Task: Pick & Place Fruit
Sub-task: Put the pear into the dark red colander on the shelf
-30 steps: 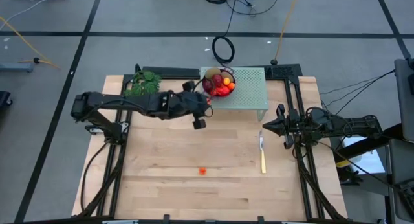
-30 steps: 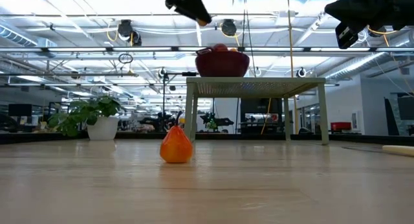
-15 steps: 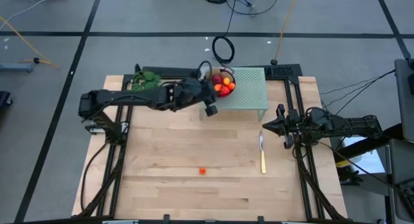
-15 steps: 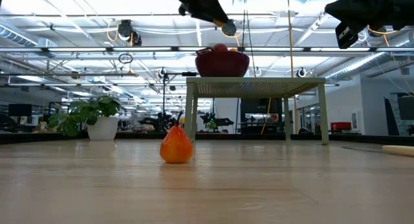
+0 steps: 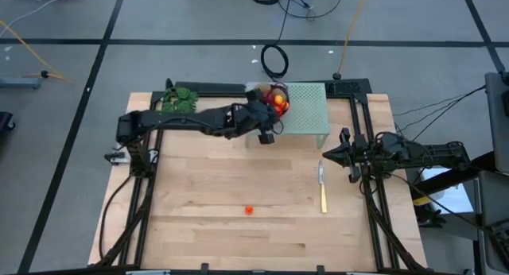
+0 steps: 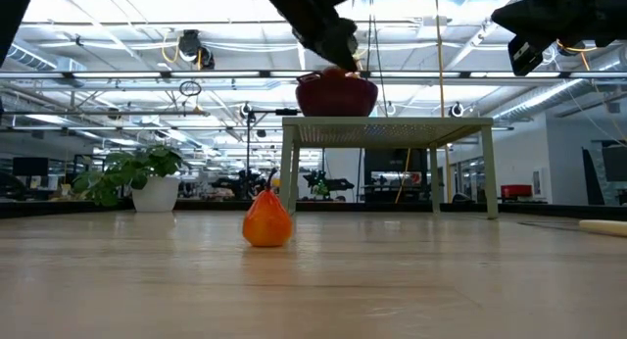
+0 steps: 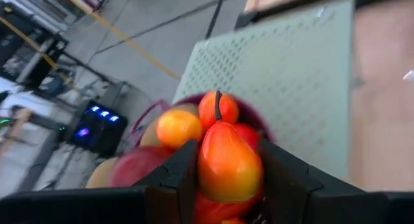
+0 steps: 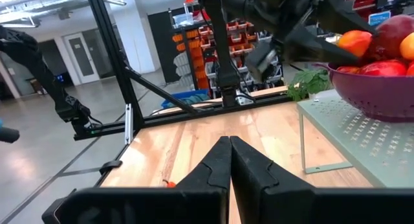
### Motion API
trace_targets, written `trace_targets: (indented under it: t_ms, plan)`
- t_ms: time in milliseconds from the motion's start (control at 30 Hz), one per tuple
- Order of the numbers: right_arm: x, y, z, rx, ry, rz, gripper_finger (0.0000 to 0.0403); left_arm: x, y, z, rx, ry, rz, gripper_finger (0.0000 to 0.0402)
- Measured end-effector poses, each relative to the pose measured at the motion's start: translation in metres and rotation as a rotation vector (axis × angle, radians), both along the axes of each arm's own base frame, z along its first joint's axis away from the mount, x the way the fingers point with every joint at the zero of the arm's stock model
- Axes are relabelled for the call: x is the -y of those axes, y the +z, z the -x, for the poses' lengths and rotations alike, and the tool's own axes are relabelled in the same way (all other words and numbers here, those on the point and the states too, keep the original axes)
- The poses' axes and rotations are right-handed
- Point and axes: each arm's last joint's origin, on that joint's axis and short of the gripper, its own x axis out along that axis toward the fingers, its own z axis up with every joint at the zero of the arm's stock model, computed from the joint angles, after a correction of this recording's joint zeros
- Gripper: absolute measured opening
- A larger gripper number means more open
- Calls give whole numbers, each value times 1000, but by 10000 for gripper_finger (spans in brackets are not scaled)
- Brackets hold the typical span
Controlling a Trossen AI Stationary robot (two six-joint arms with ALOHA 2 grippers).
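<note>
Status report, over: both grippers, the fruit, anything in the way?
Left gripper shut on pear, above bowl. Right gripper shut, idle at table's right. One small fruit left.

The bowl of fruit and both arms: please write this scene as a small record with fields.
left gripper: over the bowl, shut on an orange-red pear
bowl: purple, full of fruit, standing on a small green perforated table
right gripper: shut, empty, waiting at the right side of the table
loose fruit: one small orange pear on the wooden tabletop
knife: lying on the tabletop near the right arm
</note>
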Motion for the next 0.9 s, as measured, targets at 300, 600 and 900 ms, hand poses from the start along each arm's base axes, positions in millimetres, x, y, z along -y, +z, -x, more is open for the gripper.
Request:
trace_targets:
  t_ms: [300,600,900]
  plan:
    - [0,0,0,-2,0,0,0,-4,-5,-1,-91,54,-76,140]
    - [0,0,0,-2,0,0,0,0,-8,1,-135,41,-69,141]
    - [0,0,0,-2,0,0,0,-1,-9,2,-146,46,-70,167]
